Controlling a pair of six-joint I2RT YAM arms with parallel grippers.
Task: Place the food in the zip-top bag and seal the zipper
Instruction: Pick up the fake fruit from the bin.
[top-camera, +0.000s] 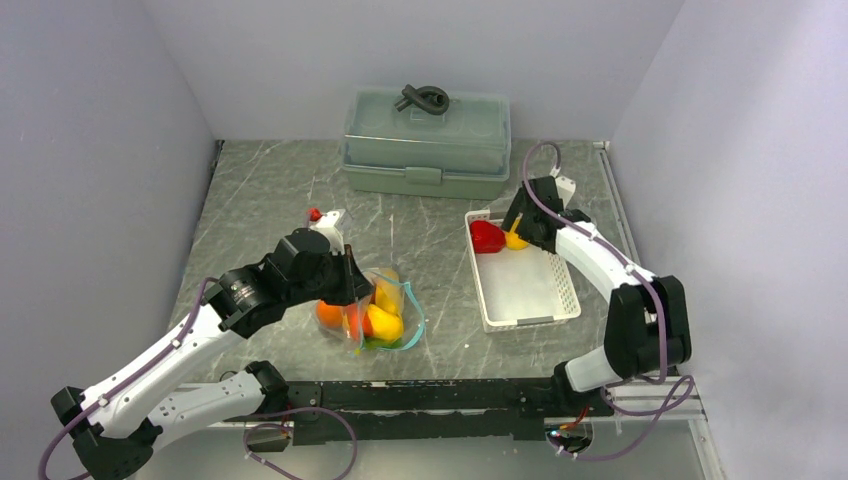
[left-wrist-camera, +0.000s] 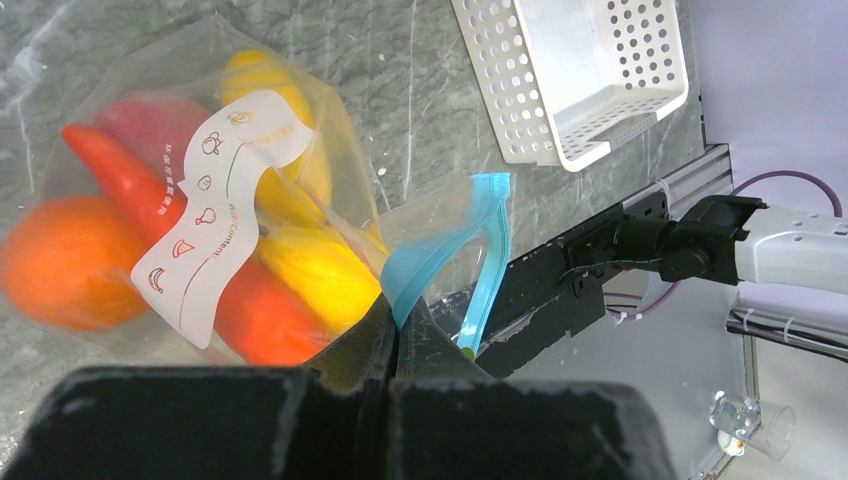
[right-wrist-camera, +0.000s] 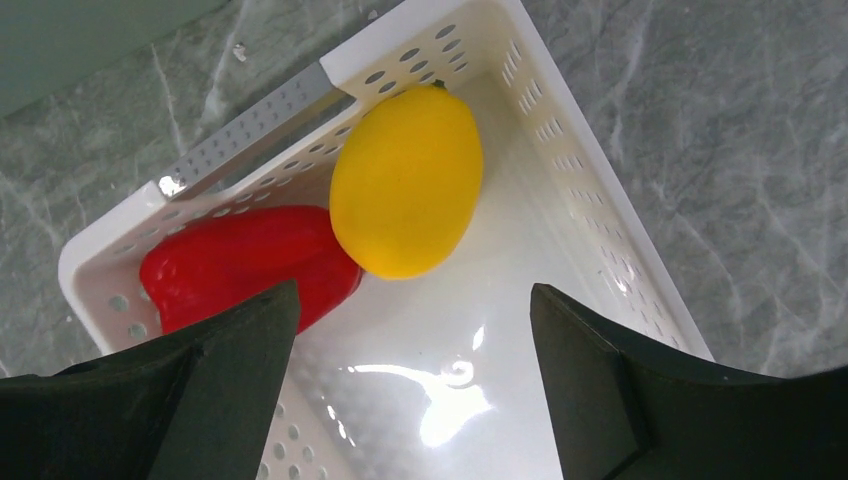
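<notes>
Left gripper (left-wrist-camera: 392, 345) is pinched shut on the zip-top bag (top-camera: 372, 312) at its mouth edge, right beside the teal zipper (left-wrist-camera: 482, 235) (mouth gaping, not sealed). The bag is at the table's (top-camera: 270, 190) near middle, with orange, red and yellow food (left-wrist-camera: 320, 275) inside. Right gripper (right-wrist-camera: 415, 330) has jaws wide apart, gripping nothing, over the white basket (top-camera: 560, 300). A yellow fruit (right-wrist-camera: 405, 180) and a red pepper (right-wrist-camera: 240, 260) touch at its far end.
</notes>
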